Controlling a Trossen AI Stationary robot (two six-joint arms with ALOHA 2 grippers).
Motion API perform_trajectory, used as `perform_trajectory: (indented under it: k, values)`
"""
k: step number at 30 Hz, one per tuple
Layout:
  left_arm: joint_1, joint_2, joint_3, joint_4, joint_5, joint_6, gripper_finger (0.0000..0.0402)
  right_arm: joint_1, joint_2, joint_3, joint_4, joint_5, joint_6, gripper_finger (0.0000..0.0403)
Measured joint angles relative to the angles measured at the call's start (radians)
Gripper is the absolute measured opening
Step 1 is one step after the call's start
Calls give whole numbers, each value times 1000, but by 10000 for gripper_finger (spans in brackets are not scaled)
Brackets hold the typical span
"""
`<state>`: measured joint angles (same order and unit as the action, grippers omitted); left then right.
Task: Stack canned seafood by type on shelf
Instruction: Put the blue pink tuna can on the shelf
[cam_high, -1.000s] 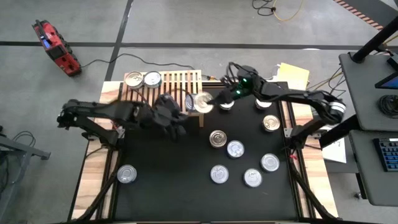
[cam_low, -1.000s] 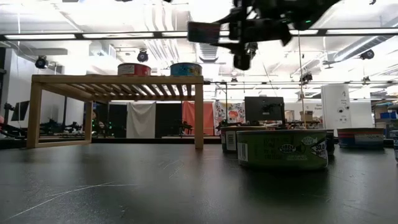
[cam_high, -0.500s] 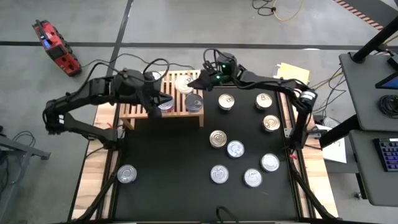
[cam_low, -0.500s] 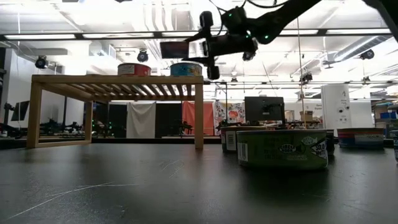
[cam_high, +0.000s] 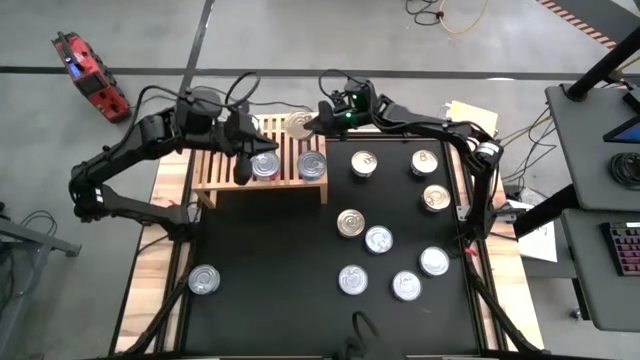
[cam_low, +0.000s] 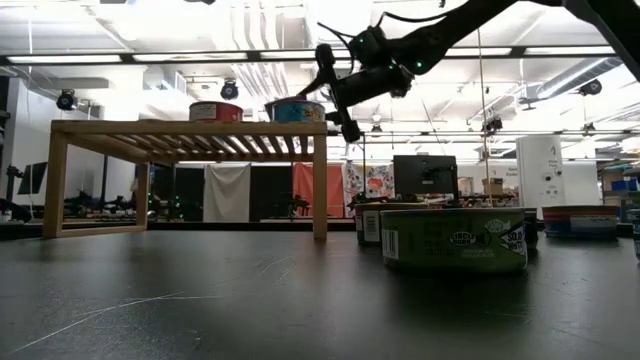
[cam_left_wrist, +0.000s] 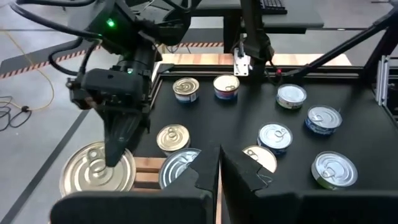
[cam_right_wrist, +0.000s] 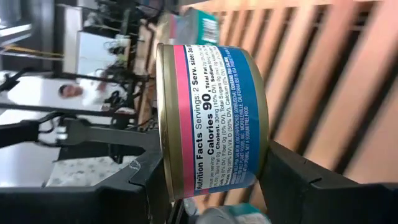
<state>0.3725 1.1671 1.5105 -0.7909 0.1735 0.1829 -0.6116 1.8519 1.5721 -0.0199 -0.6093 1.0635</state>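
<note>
While the right gripper (cam_high: 312, 122) reaches over the back edge of the shelf (cam_high: 215, 175), its jaws clamp a can (cam_right_wrist: 211, 118) with a gold rim and a blue and pink label, held above the slats. Over the shelf's front, the left gripper (cam_high: 243, 168) hovers, jaws closed and empty, beside two silver-lidded tins (cam_high: 266, 165).

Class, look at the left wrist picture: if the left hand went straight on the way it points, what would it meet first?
Probably the silver-lidded can just ahead of the shut left hand, on the shelf; depth is hard to judge.
</note>
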Motion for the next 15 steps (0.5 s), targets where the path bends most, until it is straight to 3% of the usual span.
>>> perform_trajectory:
  k: [15]
  values:
    - [16,19,0,6,-9,-70,0,-18,-2,9,-83,8,-8,204]
